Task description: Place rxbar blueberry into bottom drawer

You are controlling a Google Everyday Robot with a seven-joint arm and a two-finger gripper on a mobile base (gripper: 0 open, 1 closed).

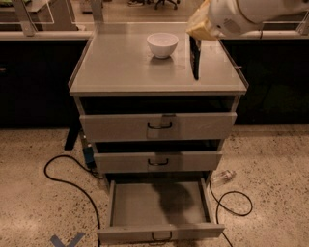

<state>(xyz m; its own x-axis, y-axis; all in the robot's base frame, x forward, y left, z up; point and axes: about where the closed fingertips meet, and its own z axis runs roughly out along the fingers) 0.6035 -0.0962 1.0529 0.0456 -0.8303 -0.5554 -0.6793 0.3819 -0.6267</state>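
Speckled stone floor (275, 144), dark counters along the back wall. A grey metal cabinet (154, 91) stands at centre; its tabletop (116, 65) carries a white bowl (162, 44) towards the rear.

Bar (195, 60): small, flat, dark wrapper with faint pale marks, narrower than the bowl. It hangs upright just right of the bowl, apart from it, over the right side of the tabletop. Whether its lower end touches the tabletop cannot be told.

Claw (199, 33): right of the bowl and slightly above it, clenched on the bar's upper end. The white arm (241, 14) enters from the upper right.

Edges and room: the tabletop right of the bowl has a raised side lip, close to the bar. Left of and in front of the bowl the tabletop is bare.

Drawers, all in front of and below the bowl: top drawer (203, 125) and middle drawer (193, 160) each pulled out slightly. Bottom drawer (159, 233) pulled well out, with a plain grey floor, a dark shadow patch and a small wire handle.

A black cable (63, 181) loops on the floor left of the cabinet, and another lies on the right.
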